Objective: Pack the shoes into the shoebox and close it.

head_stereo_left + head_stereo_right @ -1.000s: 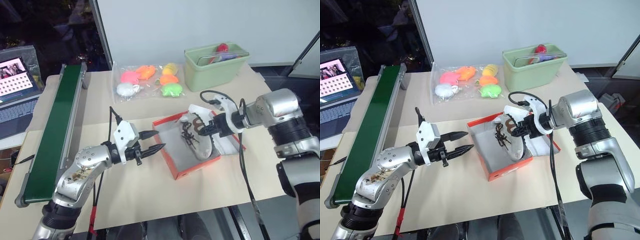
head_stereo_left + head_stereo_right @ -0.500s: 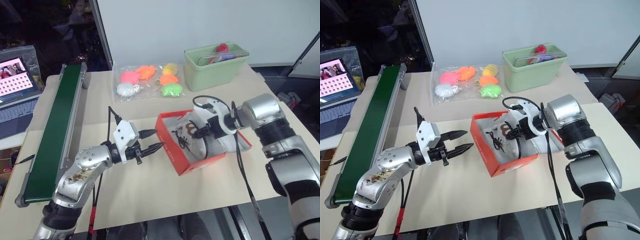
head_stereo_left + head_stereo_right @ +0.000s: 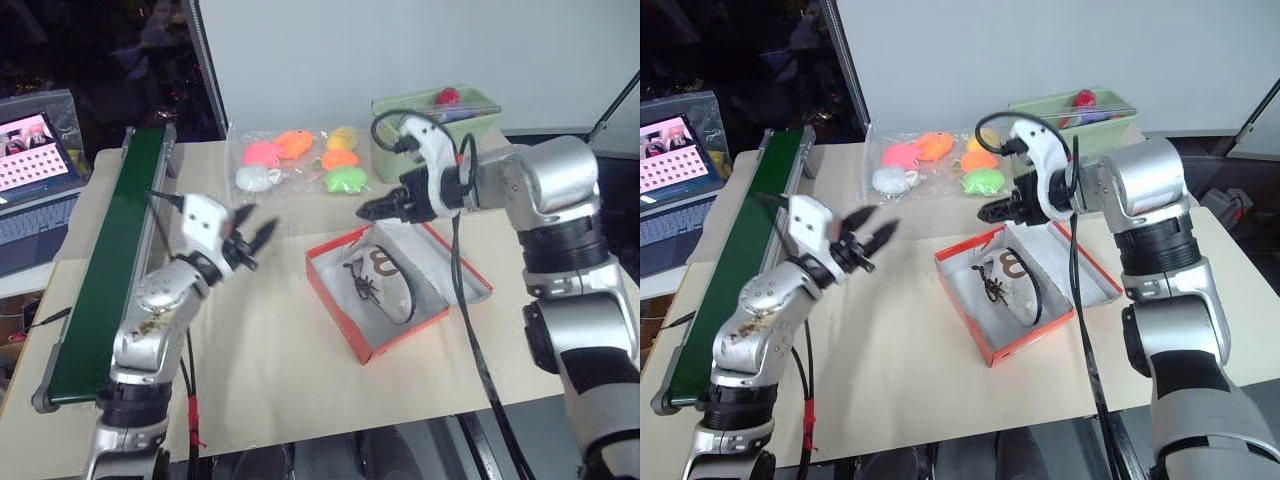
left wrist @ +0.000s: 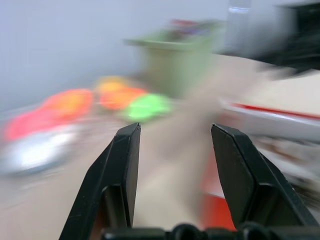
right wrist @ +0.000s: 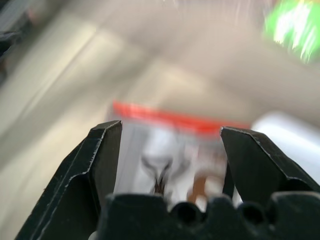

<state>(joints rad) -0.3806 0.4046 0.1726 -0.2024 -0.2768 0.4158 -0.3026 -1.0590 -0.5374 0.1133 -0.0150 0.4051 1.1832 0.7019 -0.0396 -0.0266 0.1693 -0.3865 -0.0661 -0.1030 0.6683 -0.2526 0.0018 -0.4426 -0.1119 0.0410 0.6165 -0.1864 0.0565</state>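
Hovering above the far edge of the shoebox (image 3: 400, 300), the right claw (image 3: 362, 212) has its two black fingers spread apart and carries nothing. Left claw (image 3: 250, 238): raised over bare counter (image 3: 270, 370) well to the left of the box, fingers apart, empty.

Shoebox: orange-red cardboard outside, white inside, lying open and skewed to the counter's edge, its lid folded flat on the side toward the right arm. One of the shoes (image 3: 385, 285) shows in it: a small off-white sneaker on its side, brown curly mark up, dark laces loose toward the box's left wall. Whether the second lies under it cannot be told.

Counter: pale beige sheets over a light top. Beyond the box, a clear plastic bag (image 3: 290, 160) with pink, orange, yellow, green and white soft toys. Right of the bag, a pale green bin (image 3: 435, 125) with a red item inside. Along the left side, a long dark green conveyor belt (image 3: 105, 260) running front to back.

Room: white wall panel behind the counter; dark area at far left with a laptop (image 3: 35, 175), its screen lit.
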